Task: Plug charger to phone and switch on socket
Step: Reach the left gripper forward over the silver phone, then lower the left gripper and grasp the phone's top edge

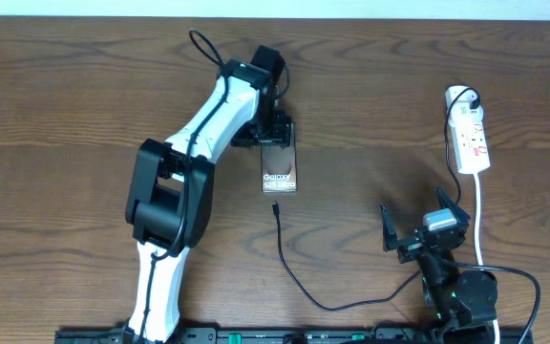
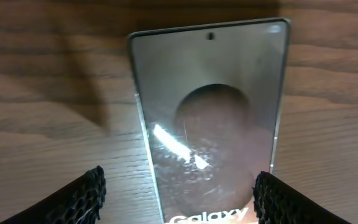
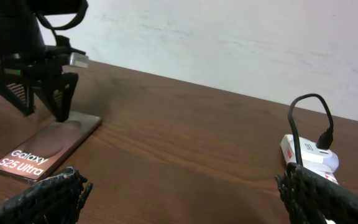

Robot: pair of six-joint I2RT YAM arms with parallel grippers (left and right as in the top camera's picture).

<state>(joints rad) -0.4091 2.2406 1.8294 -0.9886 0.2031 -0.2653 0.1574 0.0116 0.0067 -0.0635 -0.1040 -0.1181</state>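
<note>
The phone (image 1: 281,174) lies flat at mid-table, "Galaxy" lettering up. It also shows in the left wrist view (image 2: 210,106) and the right wrist view (image 3: 42,149). My left gripper (image 1: 273,134) is open, with one finger over the phone's far end (image 2: 179,205) and the other off its left side. The charger (image 1: 282,247) lies loose on the table, its connector tip (image 1: 275,206) just short of the phone's near end and apart from it. The socket (image 1: 470,139) lies at the right, with a black plug (image 1: 466,96) in its far end. My right gripper (image 1: 423,227) is open and empty (image 3: 185,199).
The white cord (image 1: 478,215) of the strip runs down the right side past my right arm. The charger cable curves along the table's front toward my right arm's base (image 1: 461,296). A pale wall (image 3: 229,37) stands behind the table.
</note>
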